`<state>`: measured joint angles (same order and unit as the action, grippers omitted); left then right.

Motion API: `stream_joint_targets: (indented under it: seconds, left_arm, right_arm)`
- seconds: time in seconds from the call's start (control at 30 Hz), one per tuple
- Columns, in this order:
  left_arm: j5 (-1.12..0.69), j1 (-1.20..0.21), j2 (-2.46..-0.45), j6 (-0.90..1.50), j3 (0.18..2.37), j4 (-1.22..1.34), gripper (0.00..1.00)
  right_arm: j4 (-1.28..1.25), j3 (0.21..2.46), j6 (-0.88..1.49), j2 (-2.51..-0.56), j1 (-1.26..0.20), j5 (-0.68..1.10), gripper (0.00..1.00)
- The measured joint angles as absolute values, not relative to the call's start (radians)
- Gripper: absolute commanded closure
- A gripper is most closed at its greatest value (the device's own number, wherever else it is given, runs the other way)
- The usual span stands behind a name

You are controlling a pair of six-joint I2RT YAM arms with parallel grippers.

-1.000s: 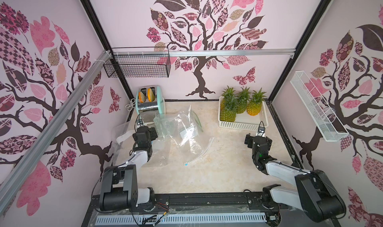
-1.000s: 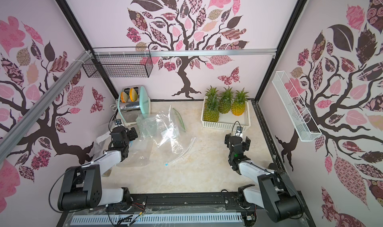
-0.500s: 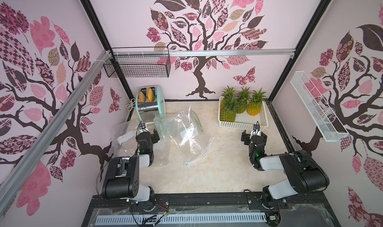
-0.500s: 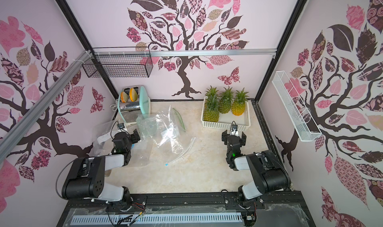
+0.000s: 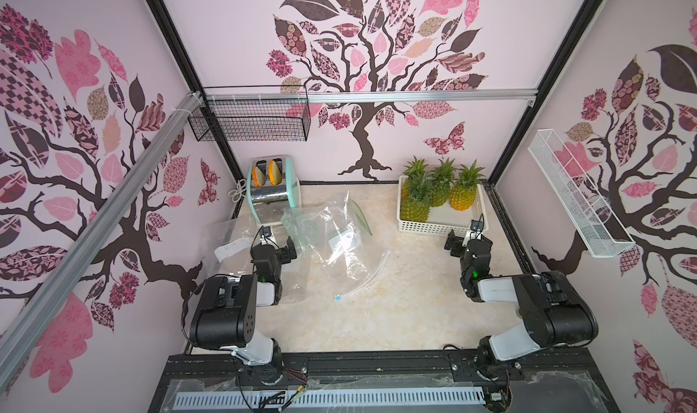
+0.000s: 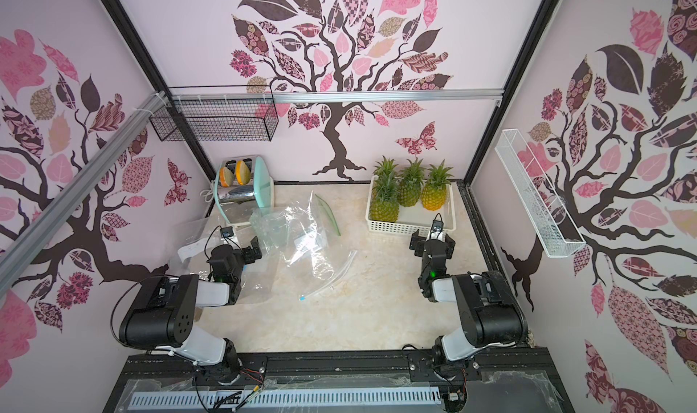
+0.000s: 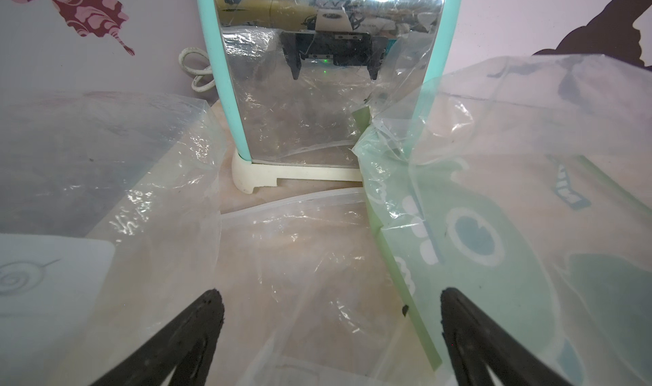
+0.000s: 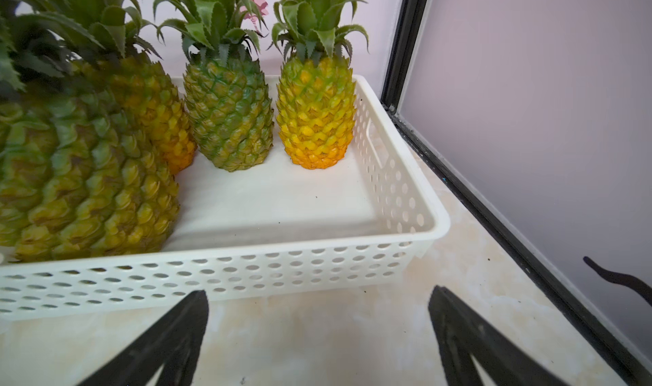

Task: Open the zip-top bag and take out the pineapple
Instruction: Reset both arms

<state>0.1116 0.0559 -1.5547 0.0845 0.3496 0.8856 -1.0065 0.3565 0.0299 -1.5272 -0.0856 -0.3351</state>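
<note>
Several crumpled clear zip-top bags (image 5: 332,233) (image 6: 298,233) lie on the left middle of the table, and no fruit shows inside them. My left gripper (image 5: 275,247) (image 6: 241,250) stands open at their left edge, low over a flat clear bag (image 7: 300,260), with a green-printed bag (image 7: 494,225) beside one finger. Several pineapples (image 5: 462,198) (image 6: 433,198) (image 8: 315,112) stand upright in a white basket (image 5: 433,229) (image 8: 247,268) at the back right. My right gripper (image 5: 469,241) (image 6: 432,242) (image 8: 319,294) is open and empty just in front of the basket's near wall.
A mint and chrome toaster (image 5: 275,188) (image 7: 317,102) stands at the back left, right ahead of the left gripper. A black wire basket (image 5: 249,122) and a white wire shelf (image 5: 577,199) hang on the walls. A black frame rail (image 8: 494,208) runs beside the basket.
Both arms have moved a little, their elbows still near the front rail. The right gripper has edged closer to the basket. The left jaws have widened a little.
</note>
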Motion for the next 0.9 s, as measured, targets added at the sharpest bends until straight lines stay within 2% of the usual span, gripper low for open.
stream_joint_targets:
  seconds: [0.17,0.4,0.9]
  left_arm:
    - [0.111,0.051,-1.555,0.079,0.350,0.886,0.02]
    - [0.142,0.003,-1.555,0.052,0.372,0.873,0.02]
    - [0.152,0.007,-1.555,0.048,0.372,0.861,0.02]
  right_arm:
    - [-1.142,0.271,0.037,-1.563,-0.080,-0.278,0.01]
    - [-1.131,0.268,0.046,-1.562,-0.077,-0.263,0.00]
    - [-1.133,0.270,0.049,-1.562,-0.077,-0.257,0.00]
